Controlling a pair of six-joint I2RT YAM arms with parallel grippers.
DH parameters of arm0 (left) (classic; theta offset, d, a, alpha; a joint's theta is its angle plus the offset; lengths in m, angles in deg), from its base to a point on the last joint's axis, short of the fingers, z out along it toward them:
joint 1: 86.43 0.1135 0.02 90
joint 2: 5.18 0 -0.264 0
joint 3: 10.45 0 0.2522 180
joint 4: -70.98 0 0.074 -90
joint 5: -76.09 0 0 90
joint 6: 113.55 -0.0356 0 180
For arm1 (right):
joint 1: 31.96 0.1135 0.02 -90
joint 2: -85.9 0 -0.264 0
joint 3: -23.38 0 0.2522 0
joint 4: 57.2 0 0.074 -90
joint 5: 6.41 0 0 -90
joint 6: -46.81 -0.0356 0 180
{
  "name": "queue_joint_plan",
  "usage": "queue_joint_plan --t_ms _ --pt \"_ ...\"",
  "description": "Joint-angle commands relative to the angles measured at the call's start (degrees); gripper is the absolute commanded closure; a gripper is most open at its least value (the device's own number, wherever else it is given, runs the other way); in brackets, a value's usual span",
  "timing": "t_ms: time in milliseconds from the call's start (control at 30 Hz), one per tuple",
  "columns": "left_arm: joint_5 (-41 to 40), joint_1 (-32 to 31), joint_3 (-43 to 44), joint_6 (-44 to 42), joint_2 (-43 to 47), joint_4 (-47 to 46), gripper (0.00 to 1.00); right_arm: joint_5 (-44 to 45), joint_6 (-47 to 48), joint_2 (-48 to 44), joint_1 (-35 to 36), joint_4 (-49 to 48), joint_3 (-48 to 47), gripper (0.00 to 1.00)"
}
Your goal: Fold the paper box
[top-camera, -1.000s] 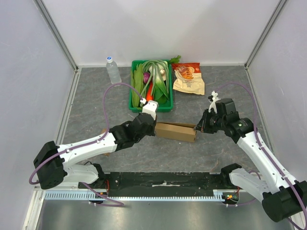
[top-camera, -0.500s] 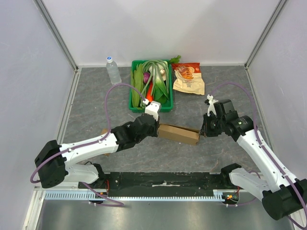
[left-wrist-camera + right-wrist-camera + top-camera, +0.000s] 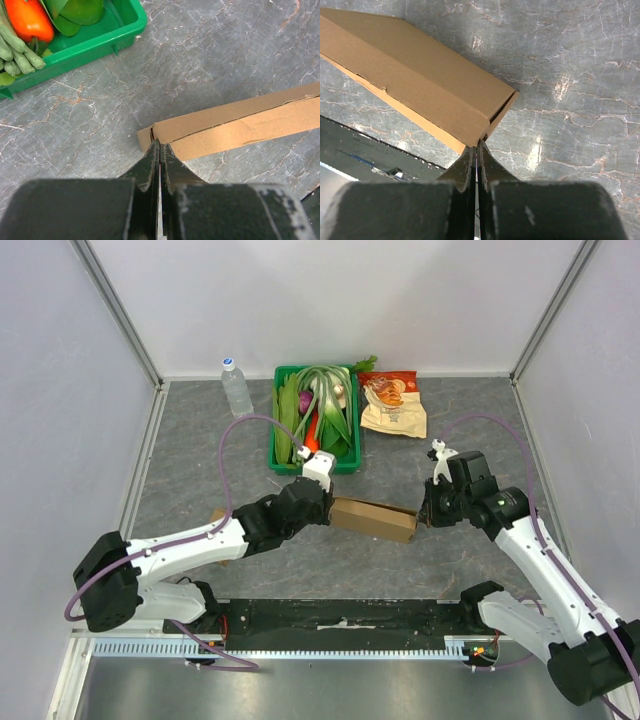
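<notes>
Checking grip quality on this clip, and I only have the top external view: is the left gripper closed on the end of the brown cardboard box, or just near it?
Observer: In the left wrist view the left gripper is shut, tips touching the brown cardboard box at an end corner; whether card is pinched is unclear.
Operator: And the right side?
Observer: The right wrist view shows the right gripper shut too, tips at the opposite end corner.
Operator: Is that end closed?
Observer: It looks open: a dark slit runs along it.
</notes>
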State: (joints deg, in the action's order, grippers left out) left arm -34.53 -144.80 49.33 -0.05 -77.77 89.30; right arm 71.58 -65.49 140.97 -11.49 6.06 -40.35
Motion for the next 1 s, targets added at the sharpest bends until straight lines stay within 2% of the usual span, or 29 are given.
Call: queue_joint_plan --t_ms 0,233,333,433,467,533,567,633,667,733,767,867,967 --pt "2.52 -0.6 -3.3 1.89 -0.62 2.22 0.98 1.63 -0.9 -0.93 0.27 0.43 3.04 1.0" --pt "0.23 -0.61 -10.49 4.0 2.37 -3.31 0.98 1.74 -4.06 -0.93 0.19 -1.42 7.69 1.0" --pt "0.23 -0.61 -12.44 4.79 3.25 -4.64 0.98 2.34 -5.29 -1.89 0.19 -2.21 7.7 0.94" --pt "0.06 -0.69 -12.54 4.88 3.25 -6.05 0.98 2.61 -4.77 -1.81 0.19 -1.07 4.82 0.75" --pt "-0.12 -0.78 -12.45 4.79 3.17 -5.96 0.98 1.65 -4.85 -1.81 0.19 -0.46 3.93 0.62" --pt "-0.91 -0.96 -12.18 4.88 3.34 -5.61 0.98 0.15 -4.94 -2.51 0.27 -0.28 2.26 0.54" --pt "-1.17 -0.96 -12.01 5.06 3.25 -5.44 0.98 -0.9 -4.94 -2.77 0.27 0.07 1.73 0.45" --pt "-2.05 -1.05 -11.57 5.41 3.08 -4.91 0.98 -1.52 -5.2 -3.56 0.19 0.77 0.24 0.37" --pt "-2.23 -1.05 -11.48 5.84 2.99 -4.91 0.98 -2.22 -5.55 -4.0 0.19 0.95 -0.03 0.29" --pt "-2.4 -1.13 -11.22 5.94 2.81 -4.91 0.98 -4.16 -5.99 -5.05 0.19 1.48 -0.64 0.22" --pt "-2.49 -1.22 -11.13 6.02 2.73 -4.91 0.98 -4.94 -6.34 -5.32 0.19 2.18 -0.74 0.16" --pt "-2.84 -1.48 -10.69 6.02 2.29 -3.33 0.98 -8.46 -9.67 -6.81 0.19 1.4 -0.56 0.07" --pt "-3.63 -1.66 -10.51 6.2 2.2 -2.8 0.98 -5.13 -21.78 -8.92 0.1 0.35 -0.21 0.02"
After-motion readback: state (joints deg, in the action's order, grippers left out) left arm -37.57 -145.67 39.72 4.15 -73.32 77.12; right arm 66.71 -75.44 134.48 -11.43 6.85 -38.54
